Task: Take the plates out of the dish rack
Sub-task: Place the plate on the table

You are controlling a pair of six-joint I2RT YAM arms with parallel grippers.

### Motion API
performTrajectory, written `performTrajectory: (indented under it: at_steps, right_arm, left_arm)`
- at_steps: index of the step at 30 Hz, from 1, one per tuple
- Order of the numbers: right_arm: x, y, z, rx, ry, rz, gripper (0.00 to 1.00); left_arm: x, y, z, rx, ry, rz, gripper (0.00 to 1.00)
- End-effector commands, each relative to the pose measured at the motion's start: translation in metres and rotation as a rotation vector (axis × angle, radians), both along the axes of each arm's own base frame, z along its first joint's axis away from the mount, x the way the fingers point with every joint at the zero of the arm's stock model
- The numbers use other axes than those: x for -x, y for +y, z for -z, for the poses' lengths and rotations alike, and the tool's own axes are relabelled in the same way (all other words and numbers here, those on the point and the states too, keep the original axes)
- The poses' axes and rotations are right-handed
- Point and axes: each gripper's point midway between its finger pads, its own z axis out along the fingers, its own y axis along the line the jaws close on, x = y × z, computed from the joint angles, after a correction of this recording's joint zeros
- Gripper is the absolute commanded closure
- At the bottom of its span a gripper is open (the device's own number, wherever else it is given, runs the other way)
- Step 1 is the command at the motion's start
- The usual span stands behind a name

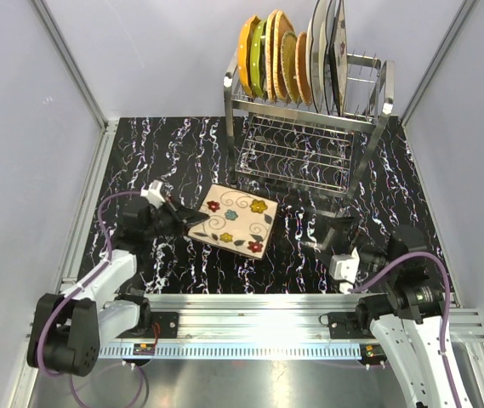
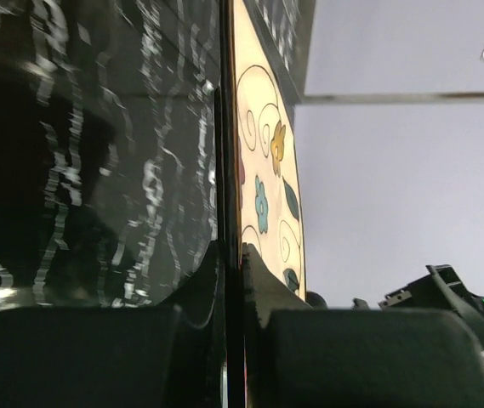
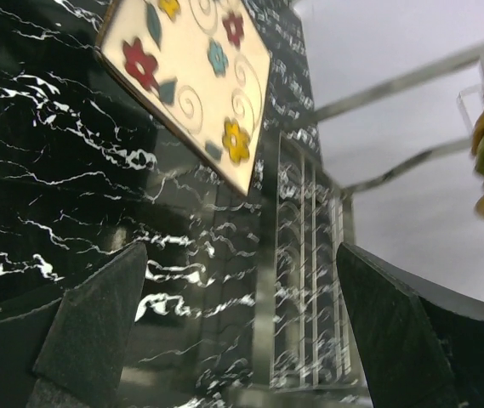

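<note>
One square flower plate (image 1: 235, 221) is out of the dish rack (image 1: 305, 127) and is clamped by its edge in the left hand (image 1: 192, 219), low at the bench (image 1: 165, 153). Many plates (image 1: 288, 64) are yet to be taken from the top row, beyond the right hand (image 1: 333, 231), whose fingers are held apart.

The table top (image 1: 182, 161) is showing a glossy black marble-look finish with white veins, and it is mirroring the dish rack (image 1: 301, 116), whose steel wire is gleaming bright and smooth. The floral plate (image 1: 235, 220) is presenting a smooth, glazed cream face. In the rack, the wicker plates (image 1: 289, 61) are looking rough and matt, while the orange plate (image 1: 247, 47) is shining. The right gripper (image 3: 240, 297) is showing matt black plastic fingers (image 3: 97, 323). The rail (image 1: 259, 327) is appearing as brushed metal.
</note>
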Motion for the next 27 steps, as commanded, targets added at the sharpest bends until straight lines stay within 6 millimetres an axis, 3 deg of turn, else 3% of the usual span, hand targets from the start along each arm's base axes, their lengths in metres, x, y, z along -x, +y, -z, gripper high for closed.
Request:
performTrajectory:
  at_steps: [1,9,14,15,20,21,23,24,27]
  right_arm:
    - [-0.024,-0.010,-0.005,-0.067,0.098,0.152,0.00]
    - [-0.048,-0.019,-0.005,-0.162,0.276,0.309,0.00]
    - [-0.052,-0.019,-0.003,-0.209,0.355,0.347,0.00]
    - [-0.053,-0.018,-0.004,-0.218,0.353,0.348,0.00]
    - [-0.044,-0.013,0.002,-0.200,0.363,0.297,0.00]
    - [-0.043,-0.012,0.005,-0.198,0.372,0.292,0.00]
    - [-0.040,-0.012,0.008,-0.189,0.375,0.282,0.00]
    - [-0.040,-0.011,0.010,-0.189,0.381,0.277,0.00]
    - [-0.038,-0.010,0.012,-0.191,0.393,0.270,0.00]
  left_arm:
    - [-0.008,0.016,-0.055,0.028,-0.262,0.012,1.00]
    - [-0.031,0.095,-0.039,-0.097,-0.346,-0.243,1.00]
    - [-0.041,0.137,-0.031,-0.127,-0.364,-0.386,1.00]
    - [-0.045,0.152,-0.034,-0.137,-0.400,-0.453,1.00]
    - [-0.063,0.190,-0.041,-0.123,-0.474,-0.676,1.00]
    - [-0.067,0.201,-0.052,-0.124,-0.536,-0.743,1.00]
    - [-0.075,0.214,-0.043,-0.089,-0.510,-0.812,1.00]
    - [-0.079,0.224,-0.053,-0.080,-0.563,-0.873,1.00]
    - [-0.093,0.248,-0.053,-0.012,-0.585,-0.990,1.00]
